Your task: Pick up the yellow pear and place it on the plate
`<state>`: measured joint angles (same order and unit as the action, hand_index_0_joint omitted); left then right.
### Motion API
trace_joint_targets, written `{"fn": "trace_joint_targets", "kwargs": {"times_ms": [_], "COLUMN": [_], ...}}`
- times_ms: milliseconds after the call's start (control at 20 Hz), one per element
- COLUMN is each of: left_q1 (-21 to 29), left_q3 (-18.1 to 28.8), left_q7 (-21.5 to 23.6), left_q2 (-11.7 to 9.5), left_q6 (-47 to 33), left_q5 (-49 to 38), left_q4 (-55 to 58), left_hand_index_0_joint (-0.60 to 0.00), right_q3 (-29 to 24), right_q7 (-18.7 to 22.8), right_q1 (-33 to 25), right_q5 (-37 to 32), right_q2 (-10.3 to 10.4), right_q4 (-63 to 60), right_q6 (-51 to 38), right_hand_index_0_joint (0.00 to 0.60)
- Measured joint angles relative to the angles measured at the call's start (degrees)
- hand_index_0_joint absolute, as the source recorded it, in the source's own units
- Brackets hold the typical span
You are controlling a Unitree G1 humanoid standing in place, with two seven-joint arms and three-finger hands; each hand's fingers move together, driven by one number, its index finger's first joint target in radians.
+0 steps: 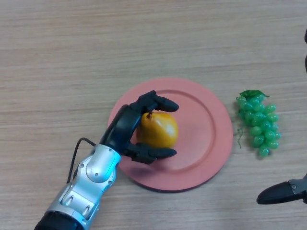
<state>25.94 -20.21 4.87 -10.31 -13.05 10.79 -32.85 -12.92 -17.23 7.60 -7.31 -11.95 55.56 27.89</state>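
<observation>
The yellow pear (160, 130) is over the left part of the pink plate (206, 129), with its stem pointing up and back. My left hand (125, 128) comes in from the lower left and is curled round the pear, fingers over its top and thumb under its front. I cannot tell whether the pear rests on the plate or is held just above it. My right hand (280, 192) shows only as a dark thumb at the lower right edge and fingertips at the right edge near the top, away from the plate.
A bunch of green grapes (258, 123) lies on the wooden table (72, 57) just right of the plate. The dark fingertips of my right hand show at the right edge, near the top.
</observation>
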Motion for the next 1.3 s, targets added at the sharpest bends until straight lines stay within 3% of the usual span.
{"fn": "trace_joint_targets", "kwargs": {"times_ms": [150,350,500,700,800,900,1000,1300], "left_q1": [-0.02,-2.96,-6.41,-14.16,-20.07,-24.03,-24.14,-23.82], "left_q3": [0.71,7.66,15.83,22.46,25.50,25.88,26.88,31.36], "left_q7": [2.42,2.04,-4.37,-8.94,-12.84,-15.78,-15.83,-15.82], "left_q2": [-0.05,0.22,0.04,-3.28,-4.15,-4.35,-4.35,-5.16], "left_q6": [0.60,2.18,4.56,10.60,19.41,21.61,22.04,22.42], "left_q5": [6.00,6.18,5.47,-6.96,-14.16,-15.07,-21.69,-21.68], "left_q4": [3.33,20.63,35.29,48.10,52.91,54.12,55.79,58.04], "left_hand_index_0_joint": [0.000,0.000,0.000,0.000,0.000,0.000,0.000,0.000], "right_q3": [0.04,0.48,3.63,4.73,4.63,4.69,4.76,4.93], "right_q7": [0.01,0.05,0.76,0.79,0.76,0.76,0.76,0.74], "right_q1": [-1.20,-2.74,-3.99,-5.88,-6.06,-6.21,-6.26,-6.65], "right_q5": [-0.02,-0.03,0.02,-0.01,-0.03,-0.09,-0.09,-0.09], "right_q2": [-0.01,-0.06,-0.76,-1.67,-1.73,-1.74,-1.77,-1.78], "right_q4": [0.71,-1.70,-5.23,-8.11,-9.32,-10.15,-10.42,-12.15], "right_q6": [0.04,0.59,0.53,0.14,-0.65,-1.12,-1.41,-2.81], "right_hand_index_0_joint": [0.000,0.000,0.000,0.000,0.000,0.000,0.000,0.000]}}
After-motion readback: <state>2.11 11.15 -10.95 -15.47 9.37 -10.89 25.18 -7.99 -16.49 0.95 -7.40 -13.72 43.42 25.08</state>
